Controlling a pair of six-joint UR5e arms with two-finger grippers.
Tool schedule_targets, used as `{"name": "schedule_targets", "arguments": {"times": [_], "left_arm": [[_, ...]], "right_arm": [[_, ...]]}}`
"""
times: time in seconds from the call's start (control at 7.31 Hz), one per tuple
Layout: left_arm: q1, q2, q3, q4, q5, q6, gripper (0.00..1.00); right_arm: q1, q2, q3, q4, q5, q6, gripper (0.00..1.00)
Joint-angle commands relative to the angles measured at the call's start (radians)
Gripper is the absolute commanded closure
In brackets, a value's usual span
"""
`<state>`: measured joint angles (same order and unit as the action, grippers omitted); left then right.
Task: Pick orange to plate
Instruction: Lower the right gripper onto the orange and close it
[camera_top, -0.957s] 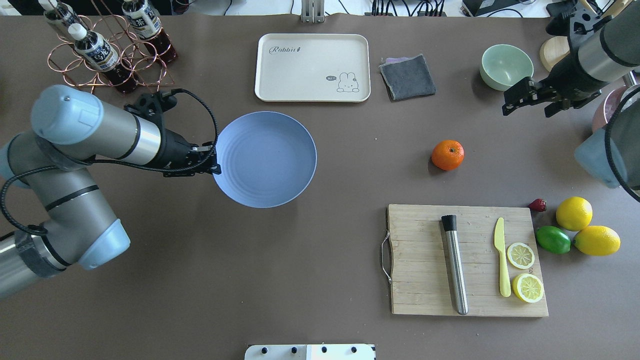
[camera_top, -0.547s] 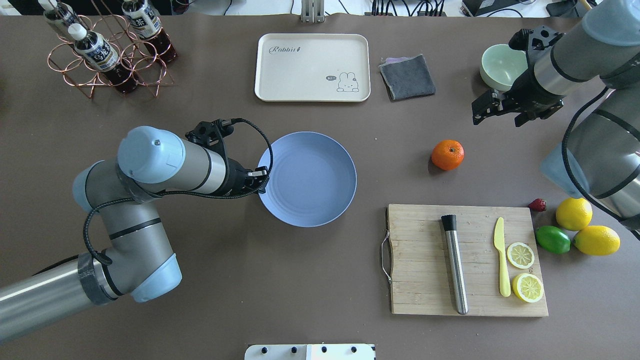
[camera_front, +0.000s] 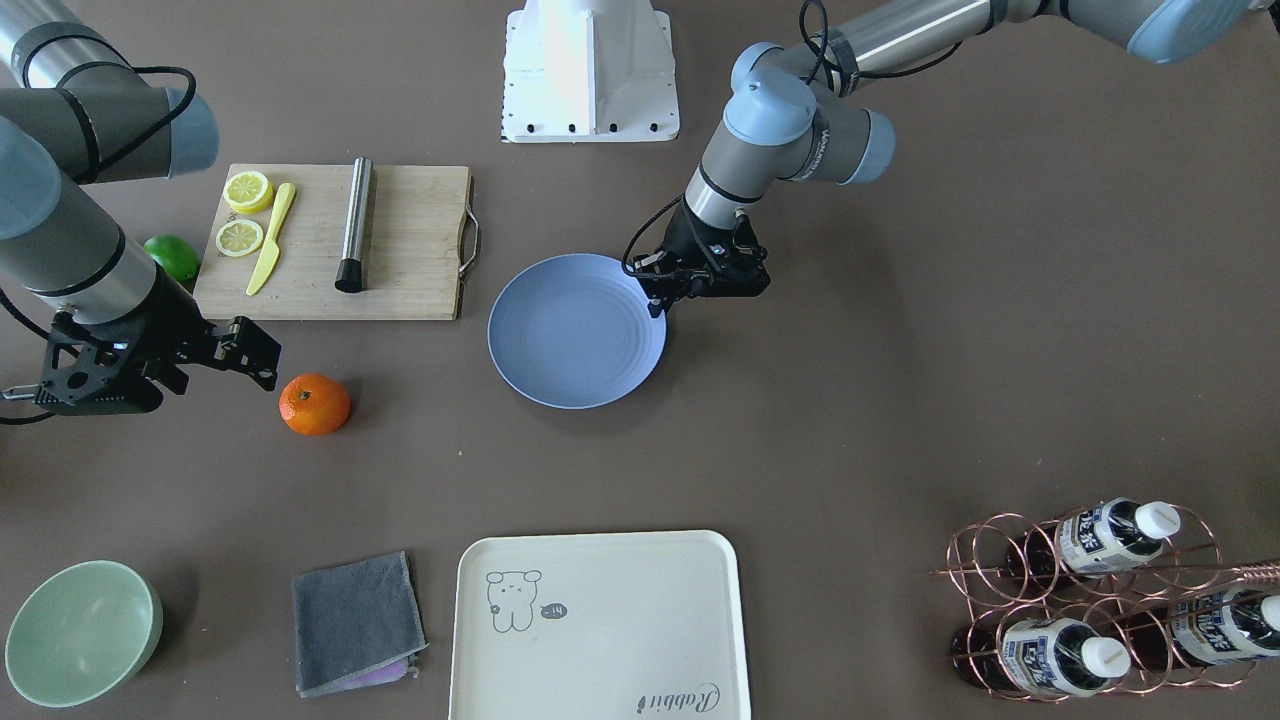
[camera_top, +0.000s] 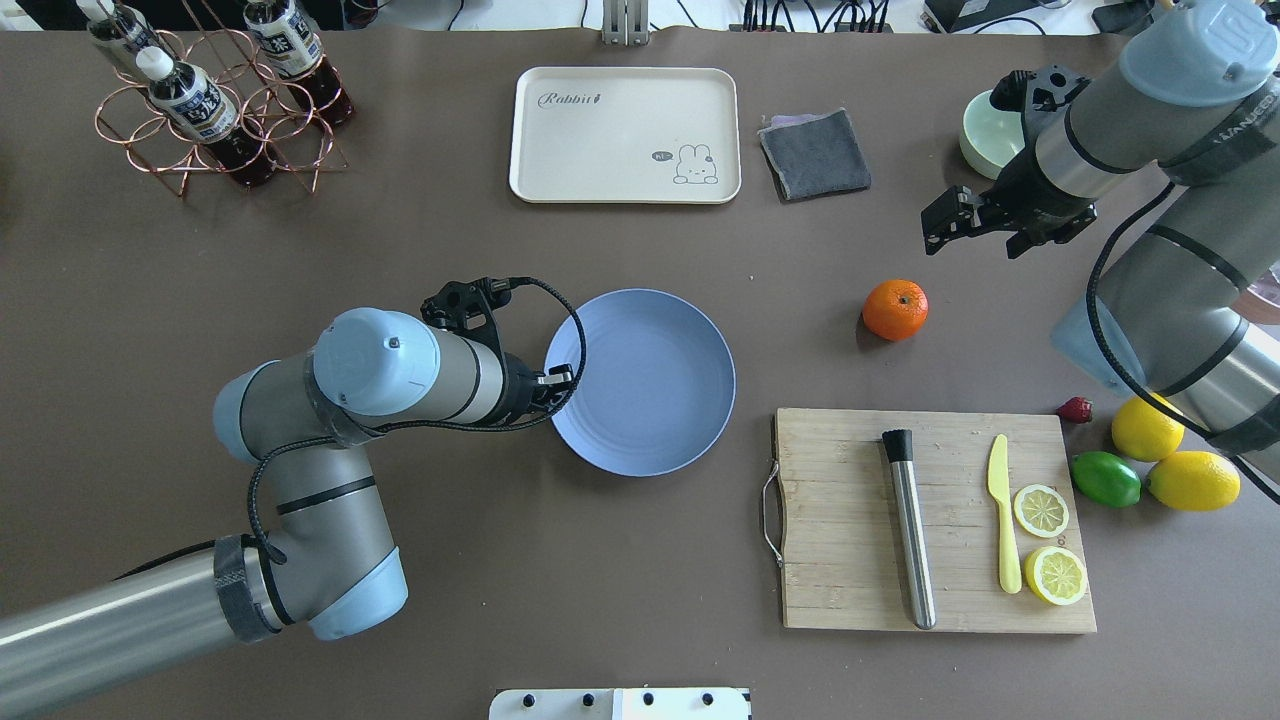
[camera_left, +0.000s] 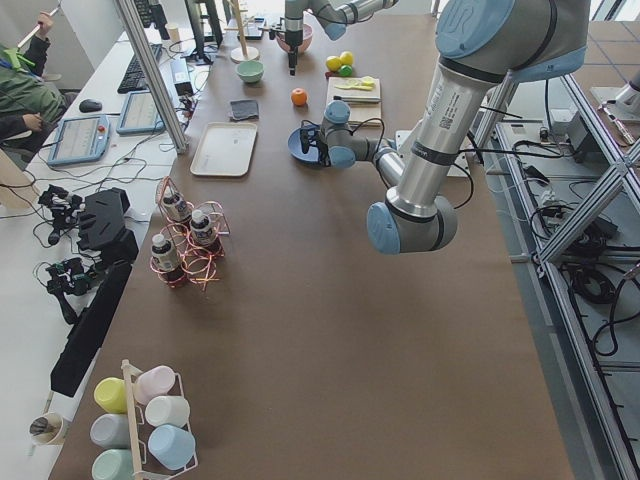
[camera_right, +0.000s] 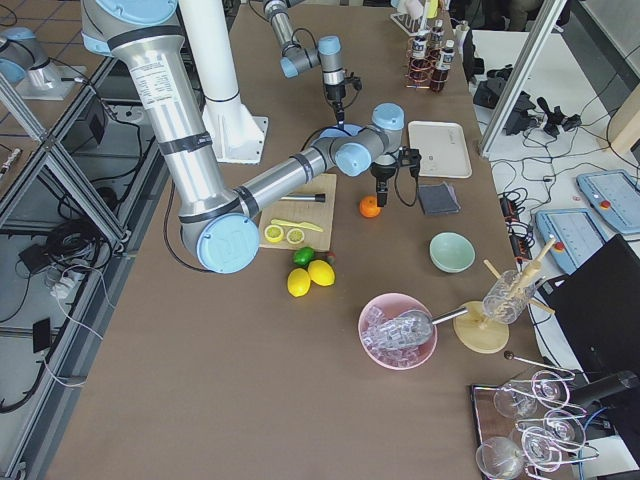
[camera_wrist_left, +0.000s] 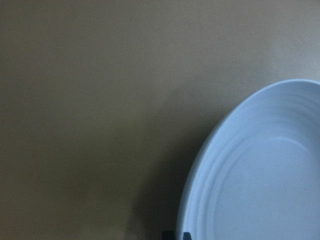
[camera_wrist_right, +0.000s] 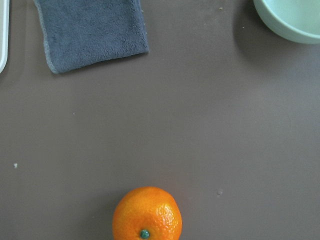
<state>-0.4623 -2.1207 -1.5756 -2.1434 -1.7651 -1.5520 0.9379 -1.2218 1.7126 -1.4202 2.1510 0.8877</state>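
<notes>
The orange (camera_top: 895, 309) rests on the brown table right of centre; it is also in the front view (camera_front: 315, 403) and at the bottom of the right wrist view (camera_wrist_right: 146, 215). My right gripper (camera_top: 938, 222) hovers open just beyond and to the right of it, apart from it (camera_front: 258, 352). The periwinkle-blue plate (camera_top: 650, 385) sits near the table's middle, left of the cutting board. My left gripper (camera_top: 558, 384) is just opening to let go of the plate's left rim (camera_front: 662, 298). Most of the left wrist view is table, with the plate (camera_wrist_left: 260, 175) at lower right.
A wooden cutting board (camera_top: 840, 520) holds a steel muddler (camera_top: 910, 530), a yellow knife (camera_top: 1004, 520) and two lemon slices. Two lemons (camera_top: 1148, 427) and a lime (camera_top: 1106, 479) lie to its right. Cream tray (camera_top: 625, 135), grey cloth (camera_top: 815, 153), green bowl (camera_front: 80, 632), bottle rack (camera_top: 215, 100) line the far side.
My left arm has carried the plate rightward and nearer, toward the table's middle. My right gripper has swung left, closer to the orange. The orange has not moved.
</notes>
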Motion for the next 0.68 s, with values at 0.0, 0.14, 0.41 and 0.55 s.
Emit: {"name": "schedule_targets", "arguments": {"times": [0.0,0.14,0.41,0.55], "left_arm": [[-0.045,0.004,-0.038,-0.001,-0.020,0.010,0.02],[-0.100,0.004,-0.044,0.002,-0.102,0.012,0.02],[-0.167,0.024,-0.047,0.007,-0.165,0.047,0.02],[-0.180,0.028,-0.046,0.007,-0.163,0.099,0.02]], "right_arm": [[-0.025,0.007,-0.002,0.001,-0.019,0.008,0.00],[-0.043,0.007,-0.004,0.001,-0.032,0.016,0.00],[-0.097,0.013,-0.019,0.004,-0.097,0.034,0.00],[-0.108,0.027,-0.072,0.056,-0.114,0.043,0.00]]}}
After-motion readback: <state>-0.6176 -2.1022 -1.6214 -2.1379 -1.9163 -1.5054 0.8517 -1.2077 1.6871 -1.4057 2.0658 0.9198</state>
